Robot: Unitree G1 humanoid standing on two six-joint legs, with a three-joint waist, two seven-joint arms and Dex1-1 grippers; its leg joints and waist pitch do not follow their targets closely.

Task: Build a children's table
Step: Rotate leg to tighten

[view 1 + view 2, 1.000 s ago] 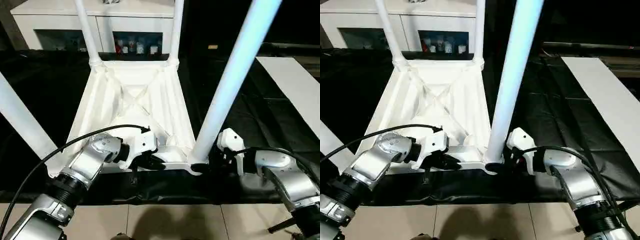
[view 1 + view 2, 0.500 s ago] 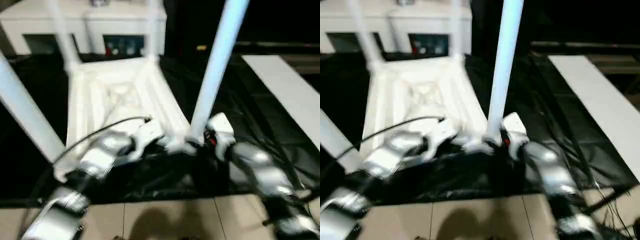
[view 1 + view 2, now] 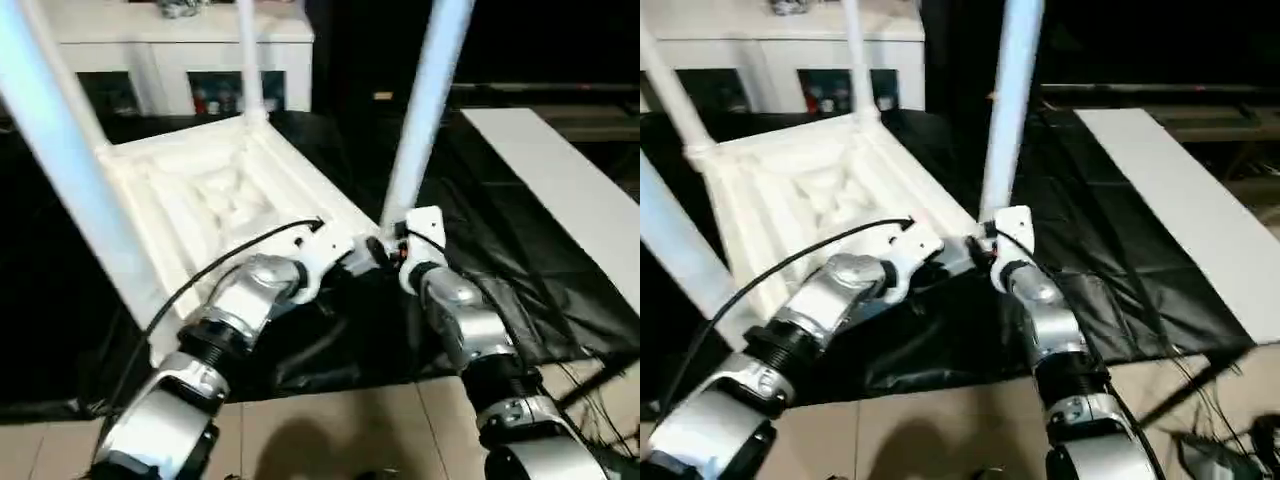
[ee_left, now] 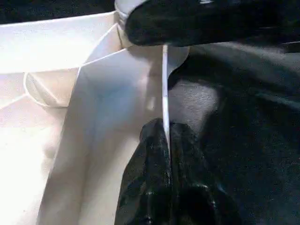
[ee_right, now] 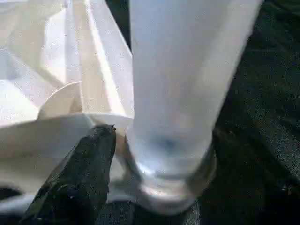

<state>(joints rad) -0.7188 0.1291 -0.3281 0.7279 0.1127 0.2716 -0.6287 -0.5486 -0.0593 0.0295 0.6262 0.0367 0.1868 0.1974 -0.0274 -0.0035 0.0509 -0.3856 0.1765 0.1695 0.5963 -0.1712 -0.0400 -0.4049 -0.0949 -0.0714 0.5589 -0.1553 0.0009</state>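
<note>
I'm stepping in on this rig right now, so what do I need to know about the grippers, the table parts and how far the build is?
Left gripper: shut on the thin near rim of the tabletop.
Right gripper: around the base of the near right leg; one finger beside its socket, grip not confirmed.
Tabletop lies underside up on the black-draped work table.
Done: four legs stand in the corner sockets, pointing up.
Left: check the near right leg is fully seated, then turn the table onto its legs.
</note>
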